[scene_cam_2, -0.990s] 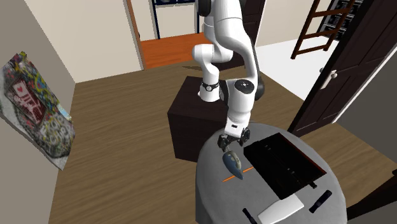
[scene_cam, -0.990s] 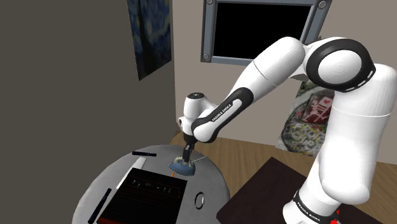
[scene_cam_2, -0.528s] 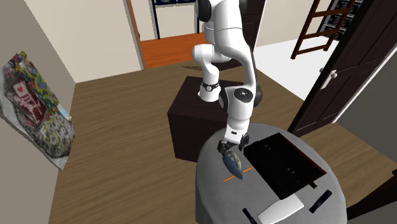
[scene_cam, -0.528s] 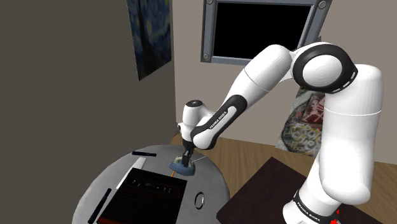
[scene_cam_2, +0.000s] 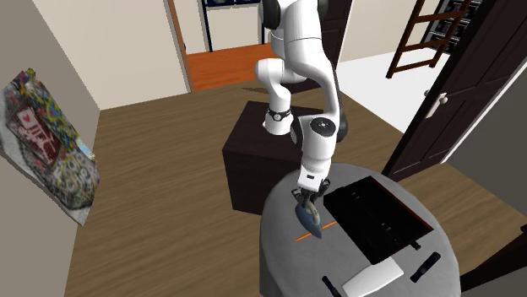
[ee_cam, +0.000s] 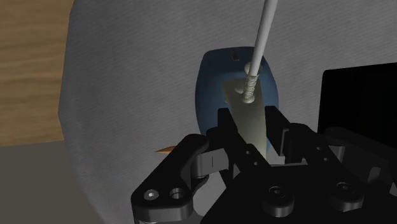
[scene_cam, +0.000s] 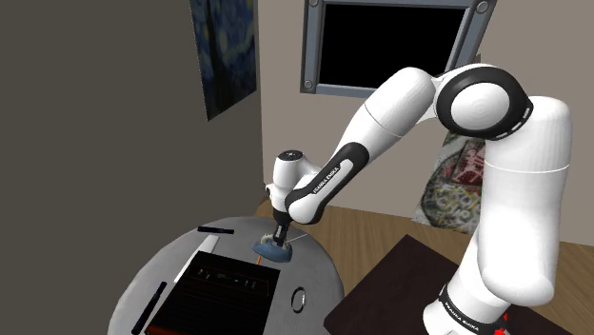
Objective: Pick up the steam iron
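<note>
The white arm [scene_cam: 400, 105] reaches down from its dark stand [scene_cam_2: 249, 156] over a round grey counter [scene_cam: 316, 274]. A black rectangular tray [scene_cam: 224, 290] lies on the middle of the counter. The steam iron [scene_cam: 273, 250] sits flat on the counter just beside the tray, near the counter's edge on the side toward the stand. It has a blue body [ee_cam: 213, 83] and a pale handle [ee_cam: 247, 114]. A white cord [ee_cam: 262, 32] runs off from the handle's far end.

The tool [ee_cam: 251, 118] stands nearly upright right over the iron [scene_cam_2: 311, 218]. In the wrist view its two black fingers [ee_cam: 228, 124] are closed on the pale handle, one on each side, clasping it.

A thin orange pencil [scene_cam_2: 302, 238] lies beside the iron, and a small ring [scene_cam: 299, 300] rests on the counter near the tray.
</note>
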`<state>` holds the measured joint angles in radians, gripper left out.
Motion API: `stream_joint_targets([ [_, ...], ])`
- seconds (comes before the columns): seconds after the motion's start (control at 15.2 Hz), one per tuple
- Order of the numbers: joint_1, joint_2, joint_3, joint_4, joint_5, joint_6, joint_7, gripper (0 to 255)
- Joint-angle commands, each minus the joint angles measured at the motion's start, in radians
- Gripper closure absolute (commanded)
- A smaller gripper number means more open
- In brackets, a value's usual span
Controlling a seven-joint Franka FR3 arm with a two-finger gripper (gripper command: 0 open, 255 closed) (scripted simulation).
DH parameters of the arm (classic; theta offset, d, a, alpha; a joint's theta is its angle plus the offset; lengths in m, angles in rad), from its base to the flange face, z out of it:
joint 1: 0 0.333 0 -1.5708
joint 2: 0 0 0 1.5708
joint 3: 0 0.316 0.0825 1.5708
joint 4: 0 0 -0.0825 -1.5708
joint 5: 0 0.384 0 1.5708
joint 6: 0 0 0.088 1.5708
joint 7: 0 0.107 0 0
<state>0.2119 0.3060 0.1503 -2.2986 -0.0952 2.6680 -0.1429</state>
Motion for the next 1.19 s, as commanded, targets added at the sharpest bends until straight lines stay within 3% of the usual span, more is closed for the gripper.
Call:
stream_joint_targets([
  [0.0,0.000,0.001,0.000,-0.001,0.000,0.000,0.000,255],
  [1.12,-0.017,-0.172,0.025,0.015,0.059,-0.187,-0.041,255],
])
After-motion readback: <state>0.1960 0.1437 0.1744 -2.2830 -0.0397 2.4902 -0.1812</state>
